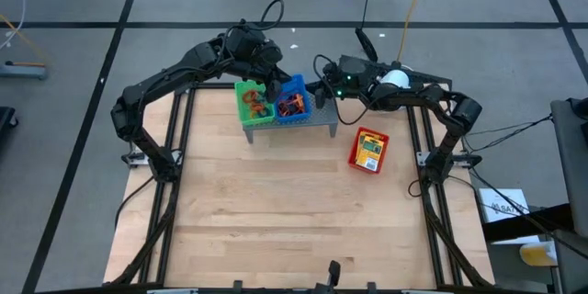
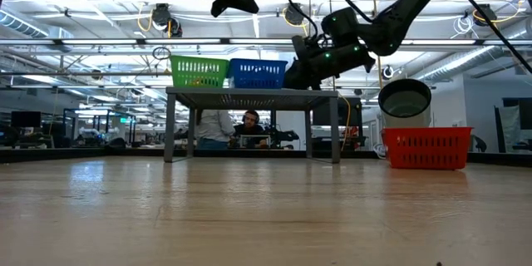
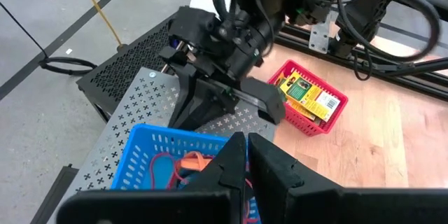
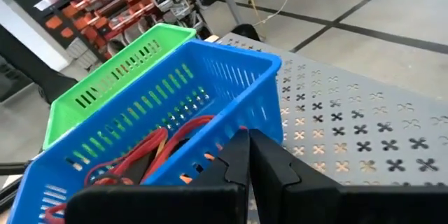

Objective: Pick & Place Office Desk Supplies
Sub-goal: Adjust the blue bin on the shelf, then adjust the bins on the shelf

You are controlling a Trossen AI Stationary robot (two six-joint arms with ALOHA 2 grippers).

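A green tray (image 1: 250,101) and a blue tray (image 1: 294,101) stand side by side on the grey perforated shelf (image 1: 323,119). Orange-red things lie in the blue tray (image 4: 175,91). Yellow packets (image 1: 370,150) lie in a red tray (image 1: 355,158) on the table to the shelf's right. My left gripper (image 1: 274,73) is shut and empty, high above the two trays (image 2: 235,2). My right gripper (image 4: 248,155) is shut and empty. It slants down over the shelf (image 2: 289,76), at the blue tray's right end wall (image 4: 269,112). My right gripper's shut fingertips (image 4: 238,150) stand right at the blue tray's right end wall, coming level from the table's right. I cannot tell whether they touch the wall. My left gripper touches nothing.
The shelf stands at the table's far edge, with bare perforated top (image 4: 350,126) right of the blue tray. The wooden table (image 1: 276,211) stretches toward the near edge. People sit in the room beyond the table (image 2: 249,125).
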